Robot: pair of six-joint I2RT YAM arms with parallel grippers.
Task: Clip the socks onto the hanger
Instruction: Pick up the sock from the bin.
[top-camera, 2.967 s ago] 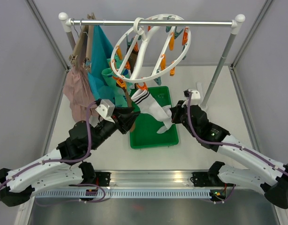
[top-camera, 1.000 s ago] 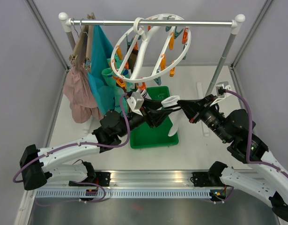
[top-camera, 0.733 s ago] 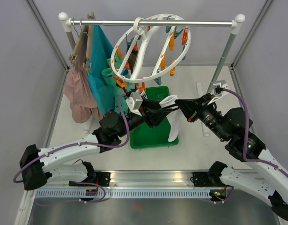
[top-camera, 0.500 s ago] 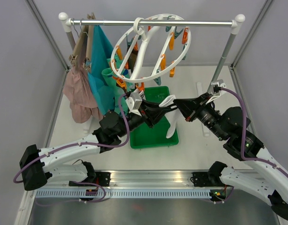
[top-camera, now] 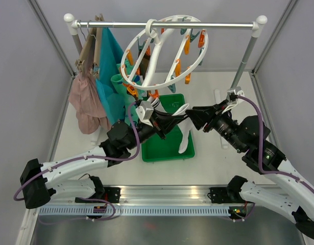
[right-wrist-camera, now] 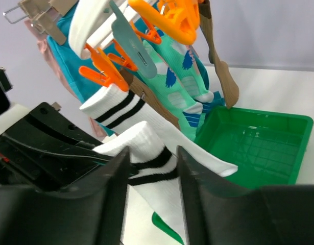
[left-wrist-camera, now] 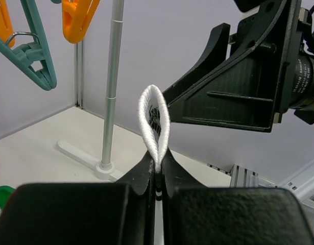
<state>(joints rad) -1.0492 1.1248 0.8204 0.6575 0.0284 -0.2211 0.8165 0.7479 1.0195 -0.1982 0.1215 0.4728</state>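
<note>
The hanger (top-camera: 164, 51), a white ring with orange and teal pegs, hangs from the rail. A white sock (top-camera: 185, 133) with black cuff stripes dangles over the green tray (top-camera: 167, 157). My left gripper (top-camera: 173, 121) is shut on its cuff; the left wrist view shows the folded cuff (left-wrist-camera: 154, 117) pinched between the jaws of that gripper (left-wrist-camera: 157, 158). My right gripper (right-wrist-camera: 151, 154) is open, its fingers standing either side of the same sock (right-wrist-camera: 146, 138) without squeezing it. A second striped sock (right-wrist-camera: 118, 109), mint socks (right-wrist-camera: 179, 84) and a brown sock (right-wrist-camera: 218, 56) hang clipped to the hanger (right-wrist-camera: 90, 20).
A teal garment (top-camera: 110, 56) and a pink garment (top-camera: 85, 99) hang on tan hangers at the rail's left end. The rail's right post (top-camera: 243, 64) stands just behind my right arm. Free pegs (left-wrist-camera: 77, 18) hang above the left gripper.
My left gripper has shut on the sock's cuff. My right gripper, shut on the sock a second ago, has opened and let it go. My left arm moved right.
</note>
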